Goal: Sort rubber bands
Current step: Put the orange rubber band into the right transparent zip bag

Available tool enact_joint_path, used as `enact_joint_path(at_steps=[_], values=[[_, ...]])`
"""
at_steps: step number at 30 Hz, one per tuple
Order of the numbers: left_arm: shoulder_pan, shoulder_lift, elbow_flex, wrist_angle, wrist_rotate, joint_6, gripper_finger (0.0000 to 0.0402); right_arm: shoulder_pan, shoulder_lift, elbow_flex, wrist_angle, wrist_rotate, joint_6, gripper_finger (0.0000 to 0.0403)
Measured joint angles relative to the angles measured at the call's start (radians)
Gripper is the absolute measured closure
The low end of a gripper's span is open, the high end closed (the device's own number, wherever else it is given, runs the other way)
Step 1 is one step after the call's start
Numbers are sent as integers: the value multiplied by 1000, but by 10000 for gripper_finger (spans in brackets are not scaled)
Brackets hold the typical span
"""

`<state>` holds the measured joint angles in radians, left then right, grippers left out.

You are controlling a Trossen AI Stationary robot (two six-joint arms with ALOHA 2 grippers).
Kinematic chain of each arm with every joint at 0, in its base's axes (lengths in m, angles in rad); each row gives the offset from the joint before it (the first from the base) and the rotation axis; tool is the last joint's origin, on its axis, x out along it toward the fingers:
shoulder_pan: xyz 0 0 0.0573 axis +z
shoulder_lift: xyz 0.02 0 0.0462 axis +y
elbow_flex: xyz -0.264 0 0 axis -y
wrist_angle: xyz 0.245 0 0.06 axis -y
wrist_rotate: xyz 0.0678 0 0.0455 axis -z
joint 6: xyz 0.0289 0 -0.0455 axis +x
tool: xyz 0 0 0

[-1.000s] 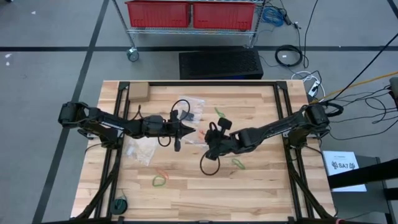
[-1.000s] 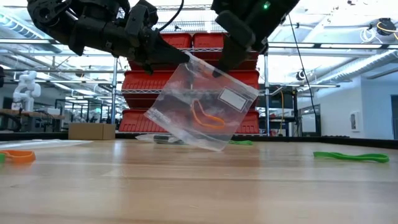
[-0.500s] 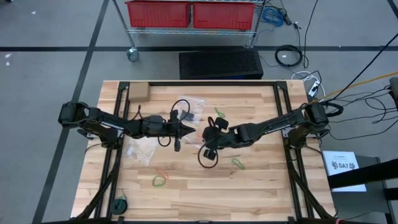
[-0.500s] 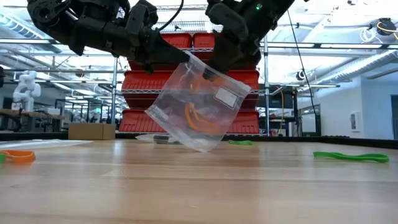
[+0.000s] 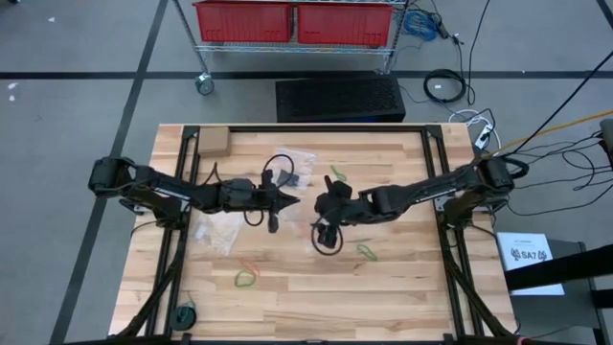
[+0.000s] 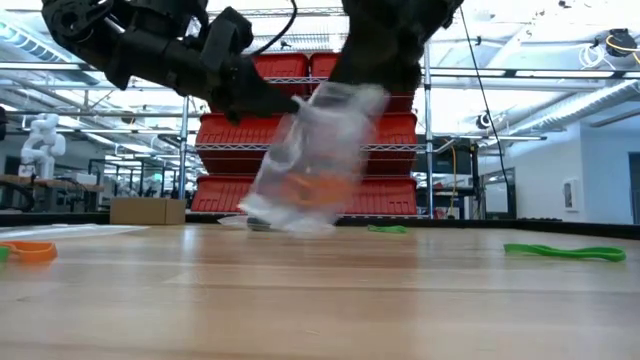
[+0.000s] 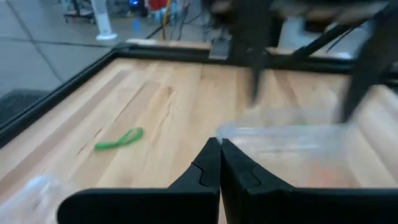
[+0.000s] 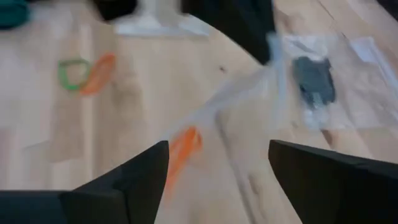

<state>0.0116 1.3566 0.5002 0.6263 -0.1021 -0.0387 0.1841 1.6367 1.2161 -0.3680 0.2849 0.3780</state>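
Note:
A clear zip bag (image 6: 310, 160) with an orange rubber band (image 8: 183, 149) inside hangs at the table's middle from my left gripper (image 7: 219, 152), which is shut on it. My right gripper (image 8: 217, 171) stands open just to the right of the bag (image 5: 321, 204), with the bag's clear wall in front of its fingers and nothing between them. Loose rubber bands lie flat on the wood: green ones (image 5: 366, 252) (image 5: 246, 279) (image 5: 337, 173) and an orange one (image 5: 251, 266). My left gripper pinches the zip bag's top edge (image 7: 231, 132) between its two shut fingers, near one end of that edge. The fingers come in about level from the table's left. The bag hangs below them; whether its bottom (image 6: 290, 222) touches the table I cannot tell.
A second clear bag (image 5: 215, 230) lies left of the middle and a third (image 5: 302, 165), holding dark bits, lies toward the far edge. A small cardboard box (image 5: 213, 142) sits at the far left. A dark roll (image 5: 185, 314) is at the near left corner.
My right gripper has opened, let go of the bag's top edge and moved up a little. The bag, before held tilted between both grippers, has swung down and now hangs from my left gripper alone.

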Motion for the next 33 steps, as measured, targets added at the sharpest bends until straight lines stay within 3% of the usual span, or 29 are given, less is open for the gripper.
enact_joint_path(at_steps=[4, 10, 16, 21, 26, 33], values=[[0, -48, -40, -47, -48, -7, 402, 43, 0, 0, 52, -3, 0, 133], [-6, -170, -125, -47, -57, -48, 402, 109, 64, 0, 268, -2, 3, 135], [-37, -269, -198, -50, -58, -50, 402, 145, 225, 1, 567, -12, -21, 167], [-75, -281, -224, -53, -83, -4, 402, 153, 370, 17, 801, -53, -27, 188], [-91, -281, -224, -50, -96, -4, 402, 154, 519, 160, 751, -44, -26, 190], [-95, -281, -224, -36, -115, -5, 402, 158, 701, 453, 500, -25, -16, 190]])
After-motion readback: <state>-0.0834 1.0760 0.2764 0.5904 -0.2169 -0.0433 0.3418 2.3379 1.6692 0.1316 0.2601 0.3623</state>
